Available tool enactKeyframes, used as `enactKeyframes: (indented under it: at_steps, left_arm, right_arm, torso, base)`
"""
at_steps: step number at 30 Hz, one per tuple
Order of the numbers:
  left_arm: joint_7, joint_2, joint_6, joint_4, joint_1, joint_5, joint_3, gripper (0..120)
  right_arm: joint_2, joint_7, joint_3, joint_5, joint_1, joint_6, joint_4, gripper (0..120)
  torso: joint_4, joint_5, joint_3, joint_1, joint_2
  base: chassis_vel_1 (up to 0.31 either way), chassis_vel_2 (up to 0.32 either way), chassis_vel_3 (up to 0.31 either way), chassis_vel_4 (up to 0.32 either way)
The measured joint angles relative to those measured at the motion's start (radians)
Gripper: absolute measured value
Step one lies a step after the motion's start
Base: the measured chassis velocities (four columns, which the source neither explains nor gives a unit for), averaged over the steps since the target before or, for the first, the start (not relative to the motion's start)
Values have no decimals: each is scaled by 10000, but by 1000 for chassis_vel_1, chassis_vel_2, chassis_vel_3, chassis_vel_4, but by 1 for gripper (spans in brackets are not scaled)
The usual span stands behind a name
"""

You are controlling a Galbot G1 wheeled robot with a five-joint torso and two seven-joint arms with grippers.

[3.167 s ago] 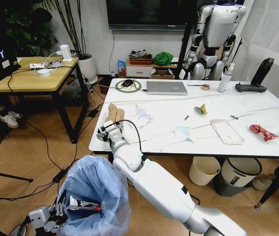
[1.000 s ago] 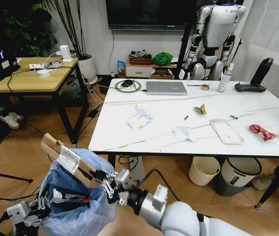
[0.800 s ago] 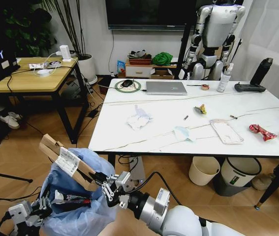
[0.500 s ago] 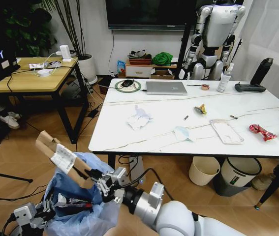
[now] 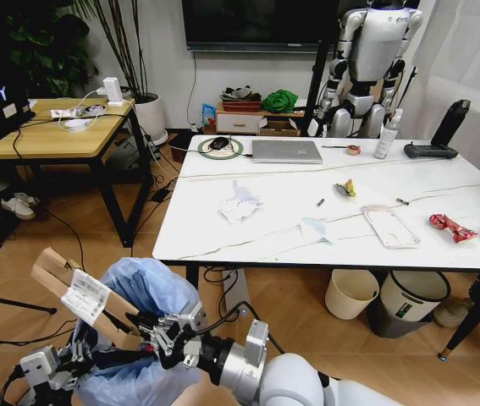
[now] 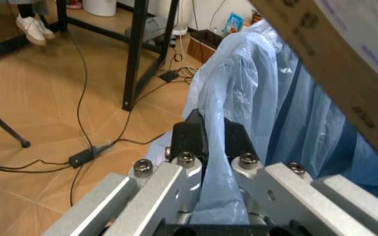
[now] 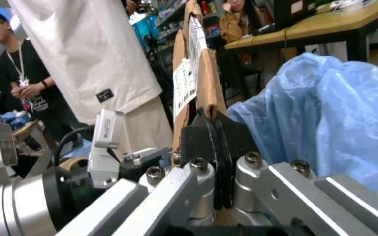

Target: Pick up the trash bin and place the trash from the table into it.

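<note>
Right gripper (image 5: 142, 326) was clamped on the flattened brown cardboard (image 5: 77, 294), holding it tilted over the mouth of the trash bin (image 5: 142, 292), its upper end sticking out past the bag toward the robot's left. The right wrist view showed the black fingers (image 7: 205, 140) pressed together on the cardboard's edge, white label facing out. Left gripper (image 6: 212, 147), low at the robot's left, was pinching the light-blue bag at the bin's rim. Bin stood on the floor beside the table (image 5: 223, 228). Left on the tabletop: crumpled white paper (image 5: 240, 203), face mask (image 5: 316, 228), clear plastic pack (image 5: 389, 226), red wrapper (image 5: 451, 227).
</note>
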Motion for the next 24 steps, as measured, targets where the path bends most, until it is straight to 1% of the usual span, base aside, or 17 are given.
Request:
enactKeyframes:
  at_steps: [3, 10, 12, 14, 17, 18, 19, 21, 22, 23, 24]
  left_arm:
    - [-12, 88, 35, -18, 21, -129, -99, 0]
    - [-36, 137, 92, -33, -4, -205, -115, 0]
    - [-37, 142, 94, -35, -4, -210, -116, 0]
    - [-40, 148, 99, -43, -5, -218, -117, 0]
    - [-44, 162, 113, -49, -5, -222, -117, 0]
    - [-44, 162, 113, -49, -5, -222, -117, 0]
    - [-46, 166, 117, -49, -5, -223, -116, 0]
    - [-49, 170, 122, -49, -13, -223, -101, 0]
    - [-52, 175, 125, -49, -19, -224, -80, 0]
    - [-53, 181, 126, -48, -23, -223, -58, 0]
    - [-53, 184, 126, -44, -28, -218, -34, 0]
  right_arm:
    - [-178, -66, 188, -272, -254, 139, 75, 0]
    - [-250, -175, 309, -567, -419, 193, 86, 0]
    - [-266, -175, 329, -639, -446, 209, 71, 2]
    - [-282, -169, 381, -695, -478, 218, 49, 10]
    - [-279, -79, 518, -715, -483, 227, 50, 25]
    - [-279, -79, 518, -715, -483, 227, 50, 25]
    - [-279, -52, 546, -733, -483, 231, 55, 28]
    - [-272, 7, 649, -815, -482, 262, 73, 36]
    - [-244, 52, 776, -847, -480, 276, 96, 40]
    - [-199, 82, 951, -866, -465, 279, 126, 47]
    - [-142, 101, 1130, -894, -438, 284, 142, 50]
  torso:
    - [0, 0, 0, 0, 0]
    - [0, 0, 0, 0, 0]
    - [0, 0, 0, 0, 0]
    - [0, 0, 0, 0, 0]
    - [0, 0, 0, 0, 0]
    - [0, 0, 0, 0, 0]
    - [0, 0, 0, 0, 0]
    - [0, 0, 0, 0, 0]
    - [0, 0, 0, 0, 0]
    - [0, 0, 0, 0, 0]
    - [-1, 0, 0, 0, 0]
  base:
    - [0, 0, 0, 0]
    - [0, 0, 0, 0]
    - [0, 0, 0, 0]
    - [0, 0, 0, 0]
    - [0, 0, 0, 0]
    - [0, 0, 0, 0]
    - [0, 0, 0, 0]
    - [0, 0, 0, 0]
    - [0, 0, 0, 0]
    - [0, 0, 0, 0]
    - [0, 0, 0, 0]
